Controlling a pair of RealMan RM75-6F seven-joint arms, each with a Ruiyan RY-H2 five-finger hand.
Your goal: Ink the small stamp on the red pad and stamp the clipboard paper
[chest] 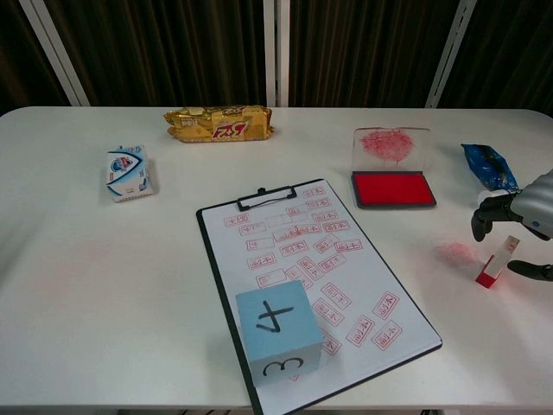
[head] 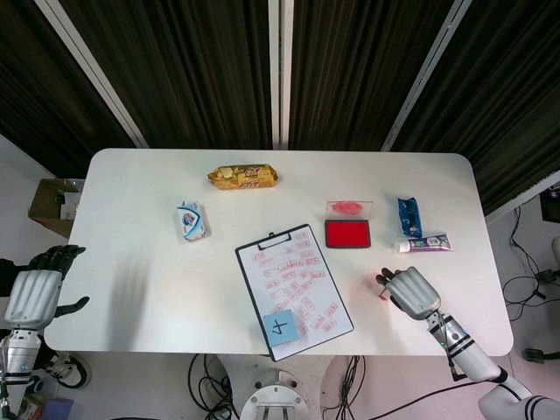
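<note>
The small stamp (chest: 498, 262), white with a red base, stands tilted on the table right of the clipboard (chest: 259, 216); in the head view only a bit of the small stamp (head: 382, 295) shows. My right hand (chest: 529, 216) hovers over it, dark fingers (chest: 482, 213) curved down on its far side and thumb on its near side, not visibly touching it. From above, the right hand (head: 411, 291) covers most of the stamp. The red ink pad (chest: 393, 188) lies open behind, lid raised. My left hand (head: 33, 293) hangs off the table's left edge, holding nothing.
A blue numbered cube (chest: 276, 333) sits on the clipboard's near end. A red ink smudge (chest: 455, 252) marks the table beside the stamp. A toothpaste tube (head: 423, 244) and blue packet (chest: 488, 166) lie behind my right hand. A snack pack (chest: 219, 123) and tissue pack (chest: 128, 171) lie far left.
</note>
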